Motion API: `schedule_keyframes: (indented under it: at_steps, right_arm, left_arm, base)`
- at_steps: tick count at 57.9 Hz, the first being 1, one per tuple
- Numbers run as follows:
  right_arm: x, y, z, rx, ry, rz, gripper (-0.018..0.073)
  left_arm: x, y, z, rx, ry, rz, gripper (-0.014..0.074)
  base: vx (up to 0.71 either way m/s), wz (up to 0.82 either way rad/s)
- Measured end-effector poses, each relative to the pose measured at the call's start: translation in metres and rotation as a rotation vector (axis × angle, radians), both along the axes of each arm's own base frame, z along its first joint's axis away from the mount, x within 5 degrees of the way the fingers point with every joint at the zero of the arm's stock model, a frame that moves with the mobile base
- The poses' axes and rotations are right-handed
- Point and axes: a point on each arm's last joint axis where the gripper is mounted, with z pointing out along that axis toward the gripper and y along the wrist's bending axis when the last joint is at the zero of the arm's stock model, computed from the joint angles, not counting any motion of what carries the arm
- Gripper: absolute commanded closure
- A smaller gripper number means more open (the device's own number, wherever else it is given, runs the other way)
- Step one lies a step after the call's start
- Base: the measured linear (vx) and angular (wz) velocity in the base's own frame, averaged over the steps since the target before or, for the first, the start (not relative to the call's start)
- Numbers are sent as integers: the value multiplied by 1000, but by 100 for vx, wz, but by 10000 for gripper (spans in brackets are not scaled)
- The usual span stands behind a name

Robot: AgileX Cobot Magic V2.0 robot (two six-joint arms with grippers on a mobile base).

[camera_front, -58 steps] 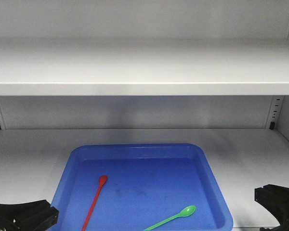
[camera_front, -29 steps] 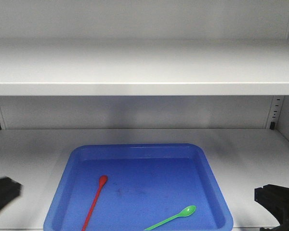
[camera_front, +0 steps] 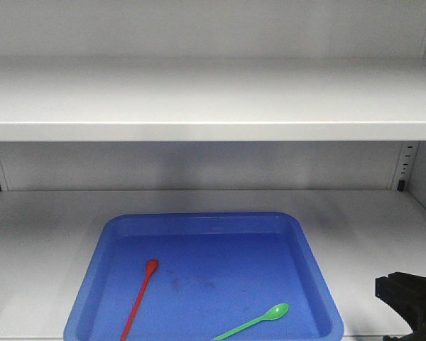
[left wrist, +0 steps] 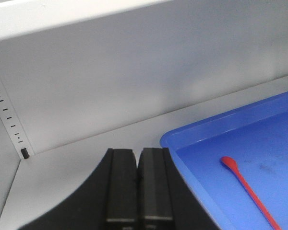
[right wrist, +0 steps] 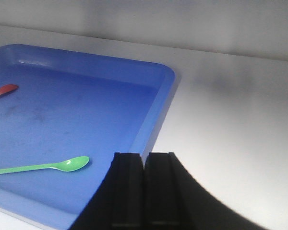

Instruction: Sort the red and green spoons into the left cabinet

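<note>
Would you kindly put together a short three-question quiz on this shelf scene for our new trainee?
1. True or false: the long red plastic spoon and the long green plastic spoon lie crossed over each other in the shallow blue plastic tray.
2. Which spoon lies nearer the tray's right-hand rim in the front view? A red; B green.
3. Fill in: in the wrist views, the left tool and the right tool each have fingers pressed ____.

Key: 1 false, they lie apart. 2 B. 3 together, holding nothing.
</note>
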Motion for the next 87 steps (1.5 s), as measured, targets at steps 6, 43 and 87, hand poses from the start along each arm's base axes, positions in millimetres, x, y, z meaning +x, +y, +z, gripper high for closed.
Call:
schedule_keyframes:
  at_steps: [6,43,87]
  right_arm:
    - [0,0,0,0,0,0,562]
    - [0,0,0,0,0,-1,562]
    - [0,0,0,0,0,-1,562]
  left_arm:
    - [3,1,0,5,-6,21,597]
    - [-47,24,-82,-11,-48,182,597]
    - [-66,29,-157,-75,-22,244,597]
  base:
    - [0,0]
    - [0,0]
    - [0,0]
